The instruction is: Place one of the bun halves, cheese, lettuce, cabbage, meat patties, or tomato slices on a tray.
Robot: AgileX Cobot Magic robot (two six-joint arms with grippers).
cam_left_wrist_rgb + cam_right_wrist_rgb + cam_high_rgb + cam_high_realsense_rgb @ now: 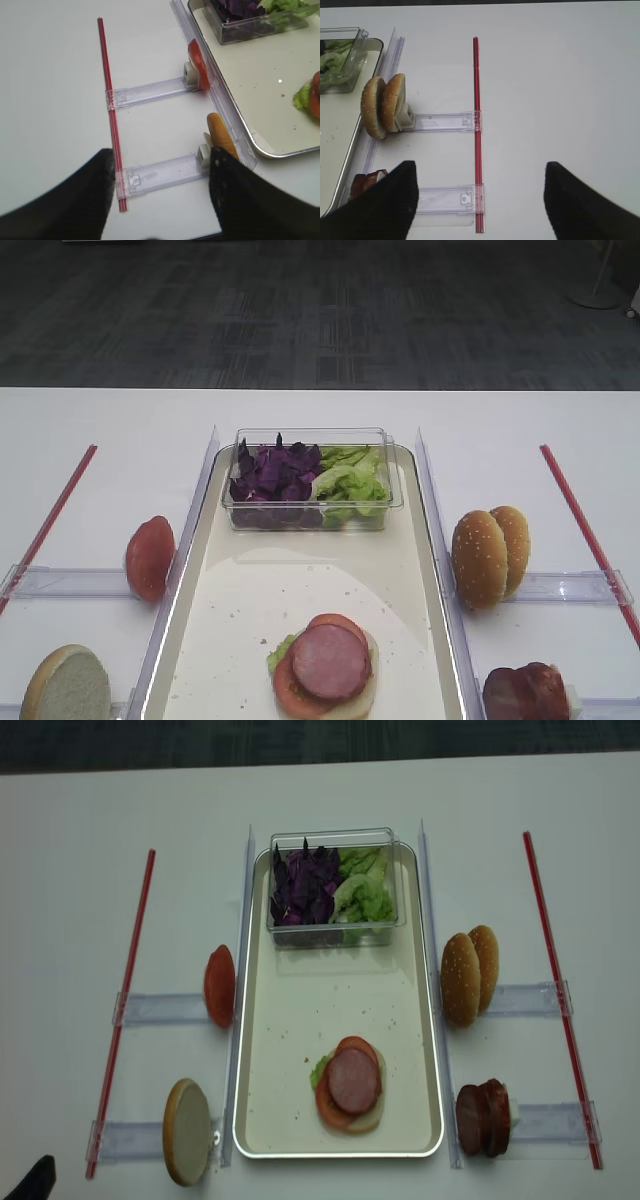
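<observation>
right gripper (477, 200) spread wide, left gripper (160, 197) likewise

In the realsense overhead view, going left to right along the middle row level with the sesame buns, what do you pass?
Left red rod → tomato slice → tray → sesame bun halves → right red rod.

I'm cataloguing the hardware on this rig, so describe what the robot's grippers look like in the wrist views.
Little of either shows. The right gripper appears as two broad, matte black fingers with rounded tips rising from the bottom edge of its wrist view. The left gripper looks the same: two plain black rounded fingers. No cables, markings or labels are visible, and the arms themselves are out of frame.
</observation>
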